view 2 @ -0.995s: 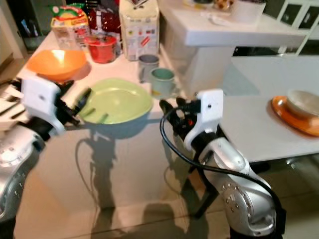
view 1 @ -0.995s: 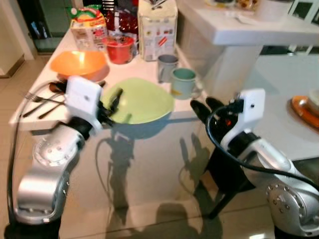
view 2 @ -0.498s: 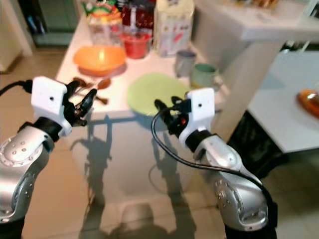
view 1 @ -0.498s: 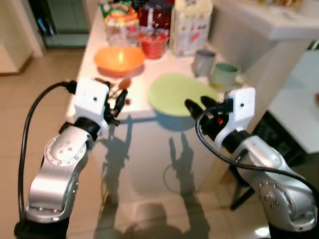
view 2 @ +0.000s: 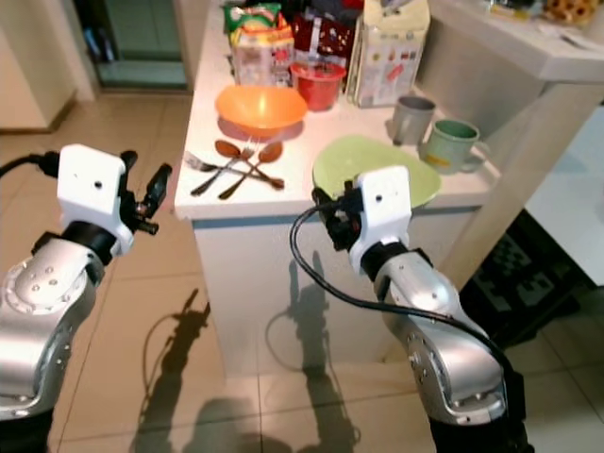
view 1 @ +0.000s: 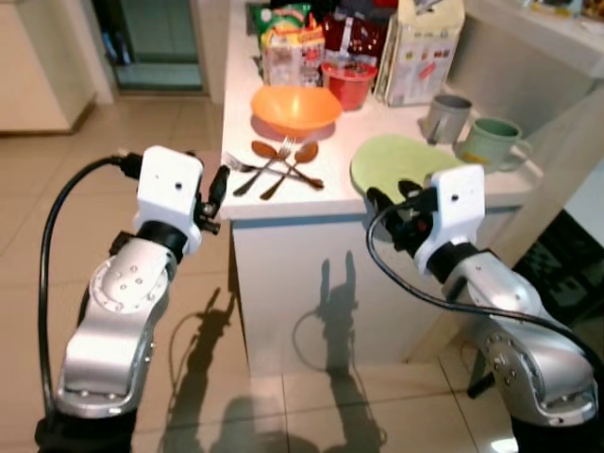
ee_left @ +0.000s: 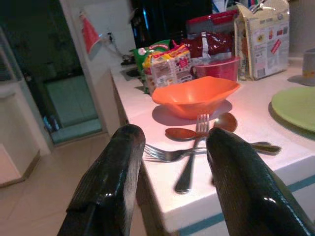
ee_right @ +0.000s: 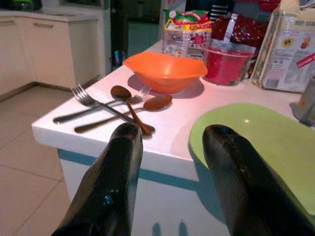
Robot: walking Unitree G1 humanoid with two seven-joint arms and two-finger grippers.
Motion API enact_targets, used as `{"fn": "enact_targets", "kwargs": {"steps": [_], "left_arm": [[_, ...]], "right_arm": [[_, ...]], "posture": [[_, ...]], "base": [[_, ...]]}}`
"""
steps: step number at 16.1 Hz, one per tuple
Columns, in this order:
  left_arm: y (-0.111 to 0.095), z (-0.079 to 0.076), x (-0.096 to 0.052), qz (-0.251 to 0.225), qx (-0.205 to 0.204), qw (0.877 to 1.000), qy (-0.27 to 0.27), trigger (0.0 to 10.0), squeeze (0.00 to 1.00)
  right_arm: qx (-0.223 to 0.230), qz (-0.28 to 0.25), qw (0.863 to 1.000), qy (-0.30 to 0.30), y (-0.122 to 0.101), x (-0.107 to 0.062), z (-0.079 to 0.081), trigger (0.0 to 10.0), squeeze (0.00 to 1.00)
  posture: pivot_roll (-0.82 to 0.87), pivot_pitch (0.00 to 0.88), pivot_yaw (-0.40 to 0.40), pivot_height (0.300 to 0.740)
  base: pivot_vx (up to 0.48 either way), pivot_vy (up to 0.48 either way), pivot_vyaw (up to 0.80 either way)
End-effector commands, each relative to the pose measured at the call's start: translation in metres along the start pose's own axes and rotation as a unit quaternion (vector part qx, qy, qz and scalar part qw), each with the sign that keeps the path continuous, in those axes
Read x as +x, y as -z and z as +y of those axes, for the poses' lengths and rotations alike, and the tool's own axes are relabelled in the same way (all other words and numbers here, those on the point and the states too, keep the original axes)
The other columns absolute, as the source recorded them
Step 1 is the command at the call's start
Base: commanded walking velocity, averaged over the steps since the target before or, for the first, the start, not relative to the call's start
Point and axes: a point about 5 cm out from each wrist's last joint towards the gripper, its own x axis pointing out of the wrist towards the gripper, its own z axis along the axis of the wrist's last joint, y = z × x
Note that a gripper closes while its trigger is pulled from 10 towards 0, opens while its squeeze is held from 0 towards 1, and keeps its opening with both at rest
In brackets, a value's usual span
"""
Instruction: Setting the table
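A green plate [view 1: 401,162] lies at the front right of the white counter [view 1: 283,203]. Two forks and two spoons [view 1: 278,165] lie crossed to its left, in front of an orange bowl [view 1: 295,109]. A grey mug [view 1: 445,117] and a green mug [view 1: 493,143] stand behind the plate. My left gripper [view 1: 212,198] is open and empty, just off the counter's front left corner. My right gripper [view 1: 394,196] is open and empty, level with the counter's front edge below the plate. In the wrist views the cutlery [ee_left: 197,142] and the plate [ee_right: 246,137] lie beyond the open fingers.
A red bowl [view 1: 348,83], snack packets [view 1: 288,47] and a white carton [view 1: 420,52] stand at the back of the counter. Tiled floor [view 1: 142,132] stretches to the left and in front. A second white table edge [view 2: 538,38] is at the upper right.
The camera has pulled back and swung, so the counter sits farther off. My left gripper, earlier at the green plate's rim, is now off the counter's left corner. Both grippers stay open.
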Motion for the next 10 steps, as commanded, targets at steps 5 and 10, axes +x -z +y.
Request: {"fn": "enact_targets", "kwargs": {"steps": [5,10], "left_arm": [[0.006,-0.005,0.000,0.007,0.016,1.000,0.001,10.0,0.00],[0.004,-0.013,0.001,0.002,0.012,1.000,0.023,10.0,0.00]], "right_arm": [[-0.026,0.007,1.000,0.001,0.003,0.008,-0.005,10.0,0.00],[-0.044,-0.001,0.999,0.008,-0.001,0.013,-0.015,10.0,0.00]], "posture": [[-0.01,0.000,-0.031,0.740],[-0.01,0.000,-0.023,0.740]], "base": [[0.000,0.000,0.43],[0.227,0.000,0.80]]}}
